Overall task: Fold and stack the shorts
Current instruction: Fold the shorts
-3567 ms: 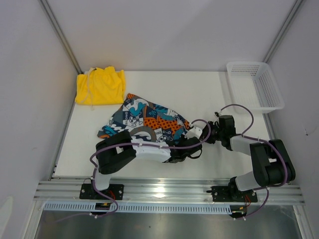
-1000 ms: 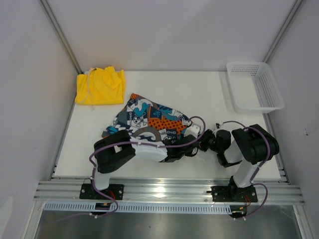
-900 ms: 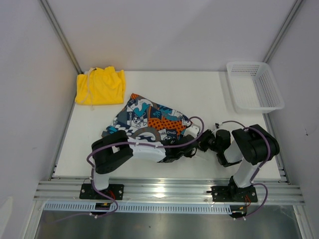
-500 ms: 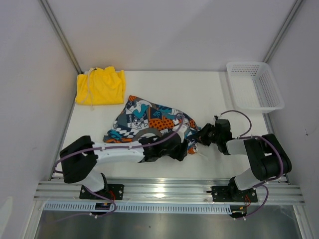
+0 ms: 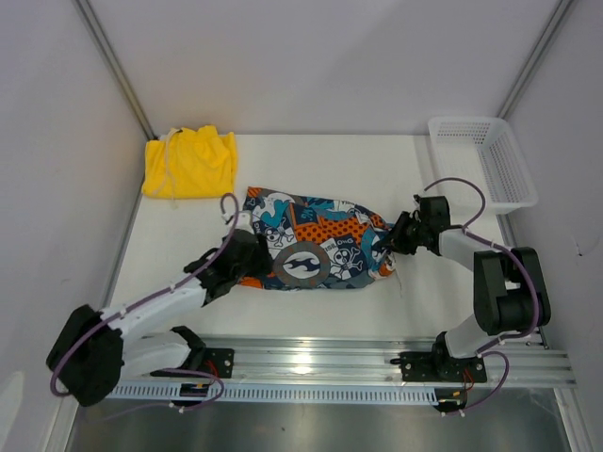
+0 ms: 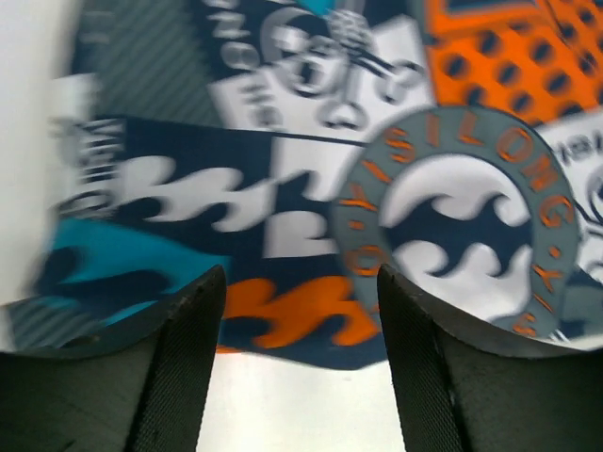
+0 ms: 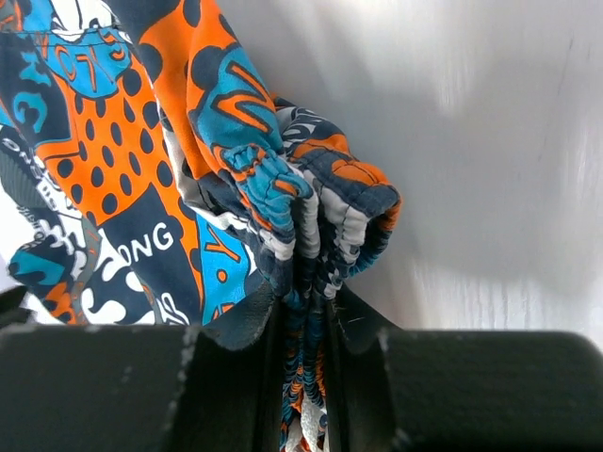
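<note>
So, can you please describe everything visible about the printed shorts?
Soft cloth with a busy teal-blue, orange, black and white print and a round wave badge, the printed shorts lie spread fairly flat in the middle of the white table, apart from the yellow shorts. Their gathered, elastic-looking right end is bunched and pinched in the right gripper. The open left gripper sits at their left edge, gripping nothing.

Legible text only on the printed shorts [image 6: 283, 179].
Left wrist view: the grey ring badge [image 6: 462, 226], ahead and to the right of the left tool [image 6: 300, 287], has orange letters, "SILONG" along its top arc, rest blurred. Right wrist view: white "ONG" on a navy patch [image 7: 155, 247], just left of the right tool [image 7: 303, 330]. Other print too smeared to read.
</note>
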`<state>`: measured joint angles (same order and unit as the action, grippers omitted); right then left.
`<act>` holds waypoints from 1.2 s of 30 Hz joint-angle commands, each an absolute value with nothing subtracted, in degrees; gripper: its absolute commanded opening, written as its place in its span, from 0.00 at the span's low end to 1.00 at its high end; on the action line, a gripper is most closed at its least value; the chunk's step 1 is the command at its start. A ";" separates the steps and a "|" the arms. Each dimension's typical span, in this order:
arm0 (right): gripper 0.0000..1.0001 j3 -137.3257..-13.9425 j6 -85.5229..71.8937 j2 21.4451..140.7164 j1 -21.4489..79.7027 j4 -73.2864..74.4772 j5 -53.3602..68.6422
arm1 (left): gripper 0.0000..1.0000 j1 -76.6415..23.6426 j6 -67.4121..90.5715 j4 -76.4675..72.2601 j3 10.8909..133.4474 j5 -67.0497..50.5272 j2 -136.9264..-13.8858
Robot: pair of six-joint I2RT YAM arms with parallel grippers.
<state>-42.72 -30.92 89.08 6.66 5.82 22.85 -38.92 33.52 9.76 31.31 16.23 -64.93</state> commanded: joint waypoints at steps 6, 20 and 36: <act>0.00 -47.64 -25.75 90.70 6.33 10.99 18.11 | 0.82 -26.99 37.88 19.05 23.73 21.00 -40.79; 0.00 -46.41 -26.54 90.26 5.54 9.49 18.10 | 0.77 -17.32 36.56 16.71 22.06 10.73 -47.10; 0.00 -45.35 -27.07 89.91 5.45 8.00 18.81 | 0.59 -16.61 34.54 12.30 23.73 10.37 -52.03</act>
